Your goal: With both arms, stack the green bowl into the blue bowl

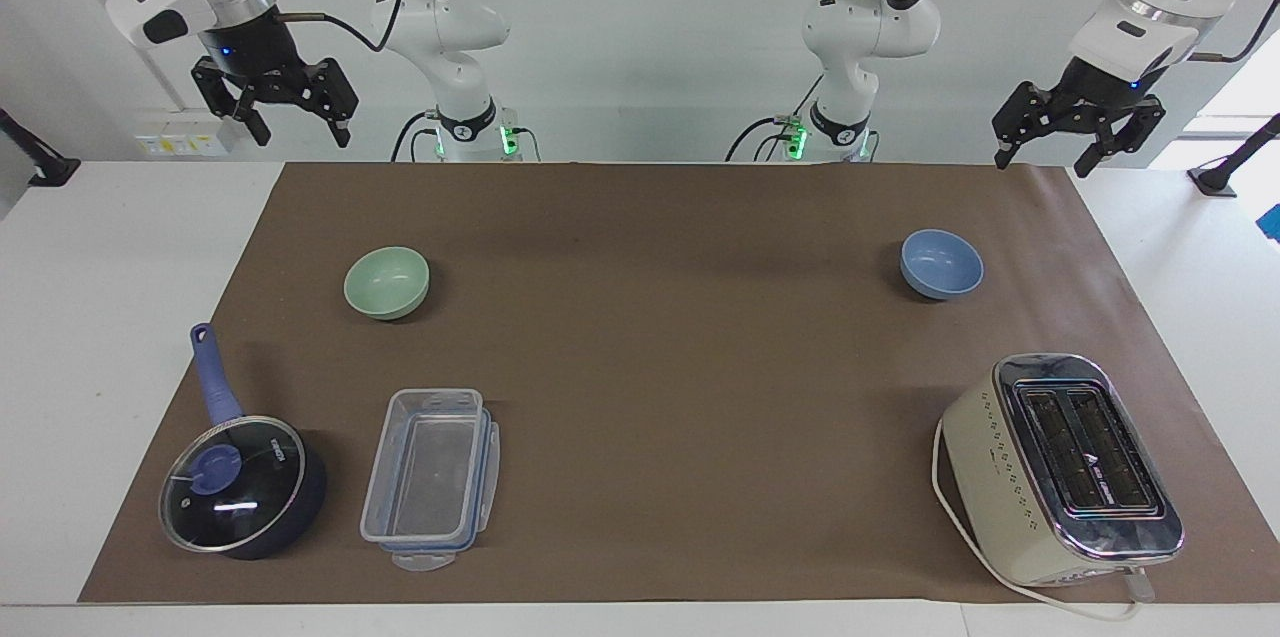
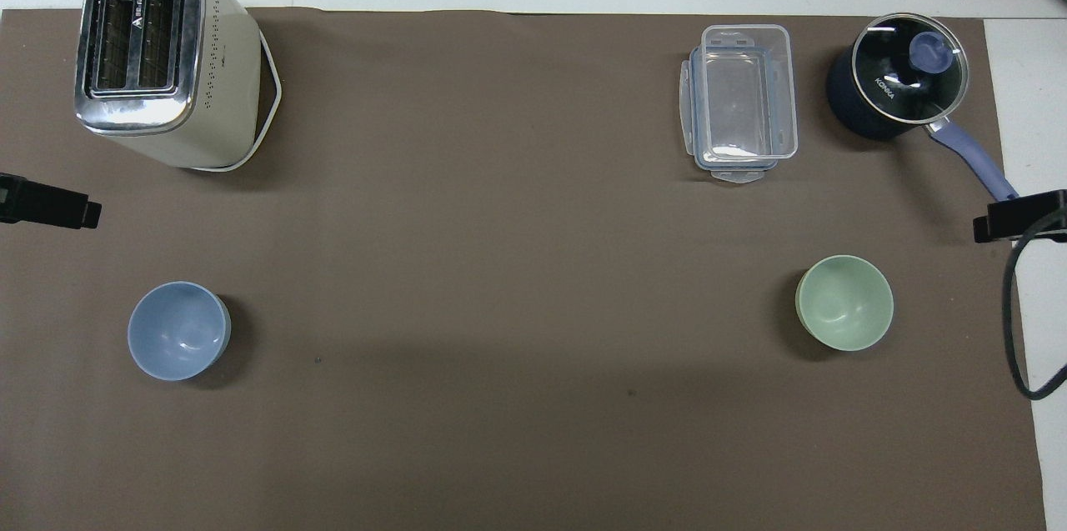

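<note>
The green bowl (image 1: 386,282) (image 2: 844,302) stands upright on the brown mat toward the right arm's end. The blue bowl (image 1: 941,263) (image 2: 178,330) stands upright toward the left arm's end, well apart from it. Both bowls hold nothing. My right gripper (image 1: 302,136) hangs open and holds nothing, high over the mat's side about midway front to back, near the green bowl's end of the table. My left gripper (image 1: 1043,160) hangs open and holds nothing, high over the mat's side about midway front to back, near the blue bowl's end. In the overhead view only the grippers' tips show at the side edges.
A cream toaster (image 1: 1060,467) (image 2: 154,56) stands farther from the robots than the blue bowl. A clear plastic container (image 1: 430,477) (image 2: 740,102) and a dark blue saucepan with a glass lid (image 1: 240,482) (image 2: 900,77) stand farther out than the green bowl.
</note>
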`<control>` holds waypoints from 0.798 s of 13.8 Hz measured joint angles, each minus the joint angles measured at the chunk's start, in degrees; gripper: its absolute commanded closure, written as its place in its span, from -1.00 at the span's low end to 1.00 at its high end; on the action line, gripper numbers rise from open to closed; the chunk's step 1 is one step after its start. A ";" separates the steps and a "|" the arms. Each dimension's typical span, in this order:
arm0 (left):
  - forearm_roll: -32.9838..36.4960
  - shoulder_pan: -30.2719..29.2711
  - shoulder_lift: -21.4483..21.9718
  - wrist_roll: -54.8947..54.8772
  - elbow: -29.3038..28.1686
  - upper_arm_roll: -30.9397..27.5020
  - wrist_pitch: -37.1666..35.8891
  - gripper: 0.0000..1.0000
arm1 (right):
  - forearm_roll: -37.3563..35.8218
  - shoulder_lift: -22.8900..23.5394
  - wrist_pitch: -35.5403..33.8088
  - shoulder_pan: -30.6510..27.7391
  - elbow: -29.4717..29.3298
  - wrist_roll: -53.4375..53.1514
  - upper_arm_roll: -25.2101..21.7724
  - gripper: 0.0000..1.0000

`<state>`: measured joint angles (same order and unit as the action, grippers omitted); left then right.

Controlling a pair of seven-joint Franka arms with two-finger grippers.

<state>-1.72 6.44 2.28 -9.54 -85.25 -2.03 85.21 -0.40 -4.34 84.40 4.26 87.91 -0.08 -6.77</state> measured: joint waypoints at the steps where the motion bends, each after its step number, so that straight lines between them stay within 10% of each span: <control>1: 0.01 0.26 0.17 0.07 0.00 0.26 -0.17 -1.00 | 0.00 0.00 0.00 0.00 0.00 0.00 0.00 -1.00; 11: 0.01 -1.24 0.20 0.18 -0.01 -1.39 -0.34 -1.00 | 0.00 0.00 0.00 0.00 0.00 0.00 0.00 -1.00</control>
<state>-1.70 5.20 2.48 -9.36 -85.26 -3.42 84.87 -0.41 -4.34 84.40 4.26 87.91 -0.08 -6.77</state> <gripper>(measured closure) 0.000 0.000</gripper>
